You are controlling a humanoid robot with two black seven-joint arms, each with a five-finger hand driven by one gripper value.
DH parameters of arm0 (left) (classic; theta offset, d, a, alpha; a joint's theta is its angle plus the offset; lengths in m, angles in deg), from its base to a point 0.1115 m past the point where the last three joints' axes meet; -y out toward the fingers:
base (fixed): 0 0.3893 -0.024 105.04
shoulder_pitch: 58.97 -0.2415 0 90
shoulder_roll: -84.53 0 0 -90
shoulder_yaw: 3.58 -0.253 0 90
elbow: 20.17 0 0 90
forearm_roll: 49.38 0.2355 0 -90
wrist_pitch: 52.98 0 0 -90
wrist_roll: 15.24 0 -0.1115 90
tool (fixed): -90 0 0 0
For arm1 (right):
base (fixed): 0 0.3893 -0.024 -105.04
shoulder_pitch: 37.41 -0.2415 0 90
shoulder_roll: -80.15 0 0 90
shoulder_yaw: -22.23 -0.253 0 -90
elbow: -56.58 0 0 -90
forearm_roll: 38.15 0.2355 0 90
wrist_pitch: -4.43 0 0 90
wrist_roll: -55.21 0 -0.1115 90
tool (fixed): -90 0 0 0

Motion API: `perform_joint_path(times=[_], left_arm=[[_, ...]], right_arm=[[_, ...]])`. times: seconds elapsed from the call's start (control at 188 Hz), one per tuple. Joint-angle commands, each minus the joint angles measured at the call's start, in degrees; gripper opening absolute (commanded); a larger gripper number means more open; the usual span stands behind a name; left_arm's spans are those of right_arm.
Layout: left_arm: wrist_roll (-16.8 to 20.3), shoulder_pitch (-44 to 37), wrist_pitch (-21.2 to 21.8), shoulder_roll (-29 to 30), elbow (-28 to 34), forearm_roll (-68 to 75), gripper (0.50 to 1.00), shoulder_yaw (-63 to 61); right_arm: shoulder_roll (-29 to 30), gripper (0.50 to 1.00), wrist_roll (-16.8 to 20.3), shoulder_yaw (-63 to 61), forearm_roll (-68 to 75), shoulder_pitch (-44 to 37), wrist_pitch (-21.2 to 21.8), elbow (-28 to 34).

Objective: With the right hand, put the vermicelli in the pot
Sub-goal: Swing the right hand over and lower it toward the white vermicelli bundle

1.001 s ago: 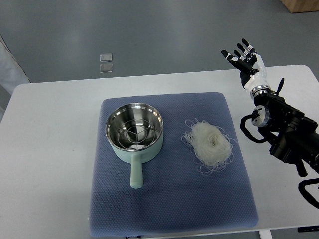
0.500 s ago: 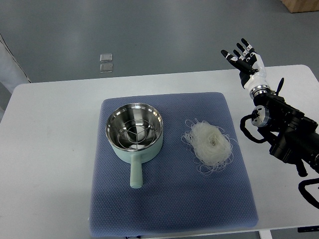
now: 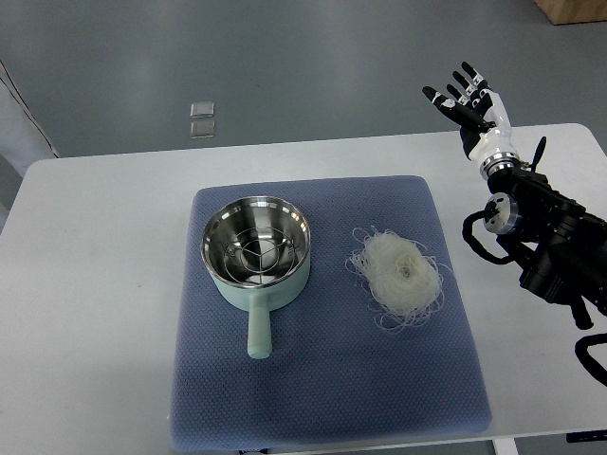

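Note:
A pale, tangled nest of vermicelli point(image 3: 399, 275) lies on the blue mat point(image 3: 322, 379), right of centre. To its left stands a mint-green pot point(image 3: 256, 251) with a steel inside and a wire rack in it, its handle pointing toward the near edge. My right hand point(image 3: 468, 100) is raised above the table's far right corner, fingers spread and holding nothing. It is well up and to the right of the vermicelli. Its black forearm point(image 3: 545, 242) comes in from the right edge. The left arm does not show.
The mat lies on a white table point(image 3: 95, 284). Two small clear squares point(image 3: 201, 118) lie on the grey floor beyond the far edge. A brown box corner point(image 3: 574, 9) shows at the top right.
My right hand and forearm have shifted slightly up and to the right, still spread. The pot and the vermicelli have not moved.

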Motion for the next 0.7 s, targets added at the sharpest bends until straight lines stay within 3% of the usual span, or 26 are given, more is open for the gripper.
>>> perform_joint_path(times=[0.0,0.436,0.697], left_arm=[[0.0,0.0,0.0,0.0,0.0,0.0,1.0,0.0],[0.0,0.0,0.0,0.0,0.0,0.0,1.0,0.0],[-0.1,0.0,0.0,0.0,-0.1,0.0,1.0,0.0]], right_arm=[[-0.2,0.928,0.1,0.1,0.0,-0.1,0.2,0.1],[-1.5,0.928,0.4,0.2,-6.5,-2.5,-0.2,0.6],[-2.3,0.928,0.5,1.8,-20.5,-4.6,0.7,1.9]])
